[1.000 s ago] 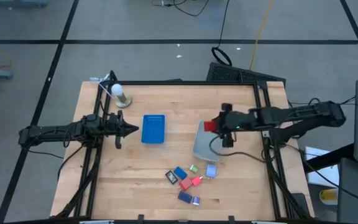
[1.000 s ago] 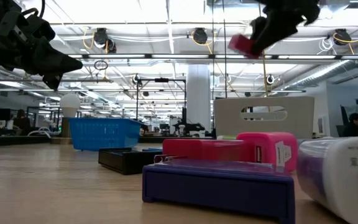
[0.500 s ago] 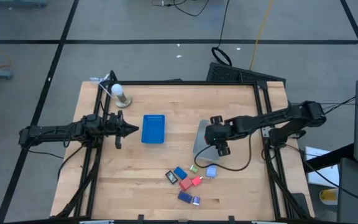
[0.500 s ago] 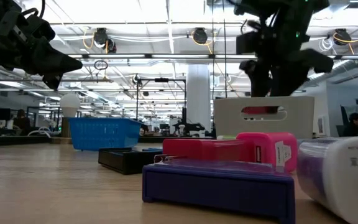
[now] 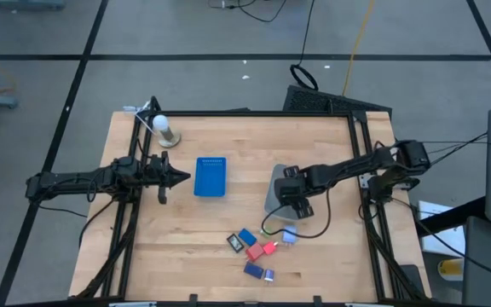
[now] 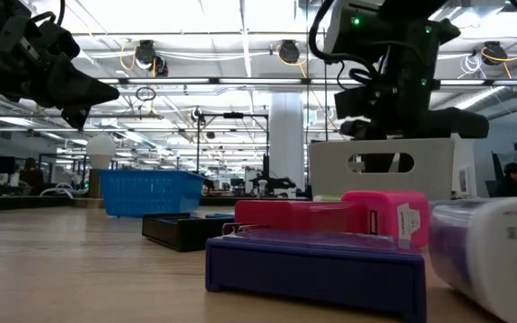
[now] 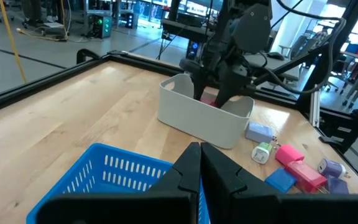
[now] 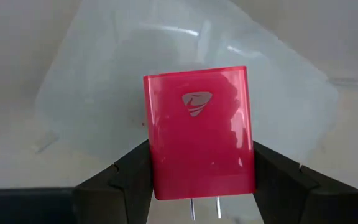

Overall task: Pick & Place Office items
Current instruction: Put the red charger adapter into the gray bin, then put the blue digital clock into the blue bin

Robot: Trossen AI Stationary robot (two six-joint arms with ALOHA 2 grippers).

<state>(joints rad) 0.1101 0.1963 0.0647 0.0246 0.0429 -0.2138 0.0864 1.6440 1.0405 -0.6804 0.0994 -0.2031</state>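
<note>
My right gripper (image 5: 286, 196) points steeply down into the pale grey bin (image 5: 274, 182) at the table's right middle, shut on a red blocky office item (image 8: 197, 130) with two metal prongs. Seen from the left wrist, the right gripper (image 7: 219, 93) reaches inside the bin (image 7: 197, 115). Several more office items (image 5: 258, 246) in red, blue, green and pale blue lie on the wood near the front. My left gripper (image 5: 184, 177) hovers shut at the left edge of the blue tray (image 5: 210, 176), holding nothing. My right gripper pinches the red item's two opposite narrow sides (image 8: 149, 155) between its two fingers (image 8: 272, 171). The fingers come from above, slanting steeply down. The item's logo face shows and its prongs (image 8: 205, 208) point back toward the wrist. It is over the bin's floor; whether it touches, I cannot tell.
A white lamp-like object (image 5: 165, 130) stands at the far left corner. Black frame rails (image 5: 365, 170) run along the table's sides. Bare wood lies between the tray and the bin and along the near left.
My right gripper has gone down and a little toward the table's left and near edge, tipping from a shallow slant to steeply downward. It has carried the red item from above the bin's far rim down into the bin, staying shut on it.
</note>
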